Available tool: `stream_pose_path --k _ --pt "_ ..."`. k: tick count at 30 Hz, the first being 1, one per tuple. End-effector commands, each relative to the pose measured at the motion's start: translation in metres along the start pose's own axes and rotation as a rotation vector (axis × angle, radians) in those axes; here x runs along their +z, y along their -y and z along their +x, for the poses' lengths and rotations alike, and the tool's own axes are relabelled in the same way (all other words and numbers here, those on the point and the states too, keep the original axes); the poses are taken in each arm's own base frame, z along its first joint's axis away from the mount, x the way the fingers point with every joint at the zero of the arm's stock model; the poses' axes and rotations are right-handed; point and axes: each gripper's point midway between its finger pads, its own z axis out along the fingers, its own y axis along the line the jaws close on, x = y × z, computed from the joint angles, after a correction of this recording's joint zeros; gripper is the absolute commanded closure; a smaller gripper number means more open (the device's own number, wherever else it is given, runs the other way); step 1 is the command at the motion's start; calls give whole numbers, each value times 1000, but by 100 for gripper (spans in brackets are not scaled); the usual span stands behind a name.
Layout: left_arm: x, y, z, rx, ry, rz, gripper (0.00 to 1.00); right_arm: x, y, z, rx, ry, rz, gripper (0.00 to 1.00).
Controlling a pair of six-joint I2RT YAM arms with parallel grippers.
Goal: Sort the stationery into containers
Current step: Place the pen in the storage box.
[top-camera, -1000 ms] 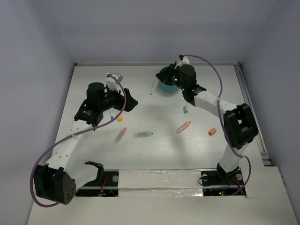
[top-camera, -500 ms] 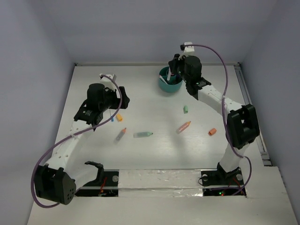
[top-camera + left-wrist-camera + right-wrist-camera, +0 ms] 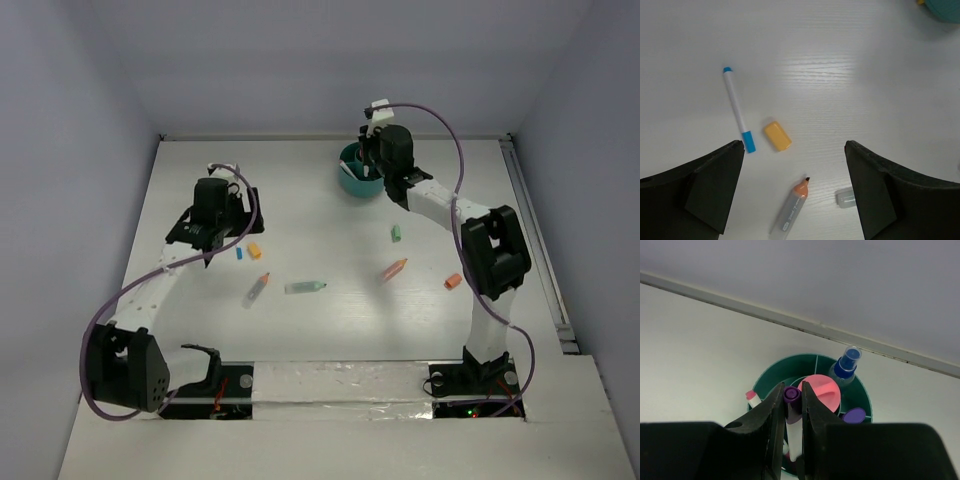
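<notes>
The teal organiser [image 3: 356, 181] stands at the back of the table. My right gripper [image 3: 369, 160] hangs just above it, shut on a purple-capped white pen [image 3: 794, 416] held upright over the inner compartments. In the organiser [image 3: 790, 363] are a pink round lid [image 3: 824, 391], a blue-capped bottle [image 3: 845, 367], a purple cap [image 3: 855, 416] and a pink-tipped pen [image 3: 752, 397]. My left gripper [image 3: 792, 150] is open above the table, near a blue-capped pen [image 3: 736, 108], an orange cap [image 3: 777, 136] and an orange highlighter [image 3: 791, 209].
Loose on the table lie a green highlighter [image 3: 305, 287], a green cap [image 3: 396, 233], an orange-pink highlighter [image 3: 393, 270] and another orange cap [image 3: 453, 282]. White walls close in the back and sides. A rail [image 3: 535, 240] runs along the right edge.
My right gripper has carried the purple-capped pen from beside the organiser to above it and turned it upright. My left gripper has swung from pointing right to slanting down near the blue pen.
</notes>
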Motion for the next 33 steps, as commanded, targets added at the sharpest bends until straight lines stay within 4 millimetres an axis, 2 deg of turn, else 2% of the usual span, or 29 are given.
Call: stream_pose_path --k 1,5,8,12,15,16,18,19,20,22,23,26,28,29,30,31,33 --pt "-4 -18 -22 -39 58 -97 21 -1 -4 -51 -2 164 -15 100" --pt "-3 -34 -20 -60 51 -165 22 1 -9 -42 -12 178 -40 100" --pt "1 -40 -14 -57 31 -192 24 4 -14 -27 -25 166 -67 100" --pt "6 -43 -7 -56 1 -209 28 3 -18 -19 -30 162 -87 95" --pt "8 -45 -3 -56 -14 -219 32 0 -18 -18 -25 165 -87 79" --pt "8 -46 -3 -58 -14 -224 32 -2 -18 -22 -16 169 -90 68" --pt "7 -48 -3 -57 -10 -236 34 -9 -19 -36 12 177 -98 53" --pt "6 -50 -4 -58 -4 -247 36 -12 -20 -43 48 183 -105 41" --pt "6 -51 -4 -57 -4 -252 36 -18 -21 -53 66 198 -113 35" --pt "6 -54 -3 -57 -6 -268 38 -23 -23 -61 117 201 -127 26" --pt "7 -56 -1 -56 -11 -277 43 -28 -24 -68 140 204 -134 19" --pt "8 -60 3 -54 -25 -302 49 -39 -24 -76 178 214 -140 14" --pt "8 -65 5 -53 -32 -329 53 -53 -22 -81 228 220 -138 14" --pt "8 -67 7 -51 -39 -341 56 -58 -22 -81 246 217 -140 14" --pt "8 -69 9 -51 -44 -351 57 -64 -23 -72 261 196 -145 14" --pt "9 -73 11 -50 -51 -371 58 -74 -23 -81 303 209 -155 16" --pt "10 -75 15 -47 -65 -383 58 -85 -25 -80 339 204 -172 20"
